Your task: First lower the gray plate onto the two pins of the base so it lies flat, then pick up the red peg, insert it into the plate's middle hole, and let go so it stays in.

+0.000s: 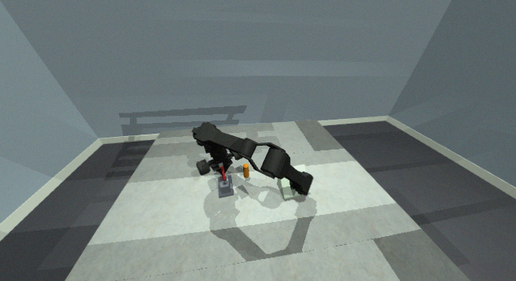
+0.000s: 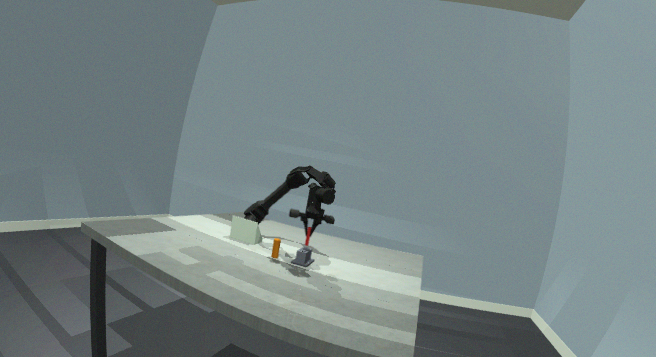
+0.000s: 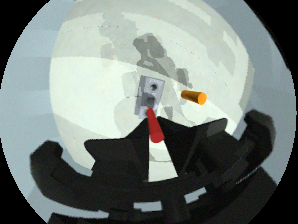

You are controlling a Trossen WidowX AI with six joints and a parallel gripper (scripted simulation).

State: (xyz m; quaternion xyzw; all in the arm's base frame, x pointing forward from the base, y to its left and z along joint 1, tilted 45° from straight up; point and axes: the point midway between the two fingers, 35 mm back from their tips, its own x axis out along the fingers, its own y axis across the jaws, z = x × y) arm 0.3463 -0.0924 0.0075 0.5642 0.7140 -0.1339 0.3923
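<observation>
My gripper point(image 2: 309, 230) point(image 3: 152, 119) is shut on the red peg point(image 1: 223, 174) point(image 2: 308, 238) point(image 3: 156, 131). The peg points down, slightly tilted, with its lower end just above the block formed by plate and base. Whether it touches the top cannot be told. The gray plate point(image 1: 224, 183) point(image 3: 157, 83) appears to lie flat on the base point(image 1: 226, 194) point(image 2: 296, 262). In the wrist view two of the plate's holes show, and the peg's lower end overlaps the plate's near part. The pins cannot be made out.
An orange cylinder point(image 1: 246, 171) point(image 2: 276, 248) point(image 3: 194, 96) stands upright on the table point(image 1: 165, 218) point(image 2: 360, 307) beside the base. A pale green block point(image 1: 287, 190) point(image 2: 244, 230) stands by the arm's foot.
</observation>
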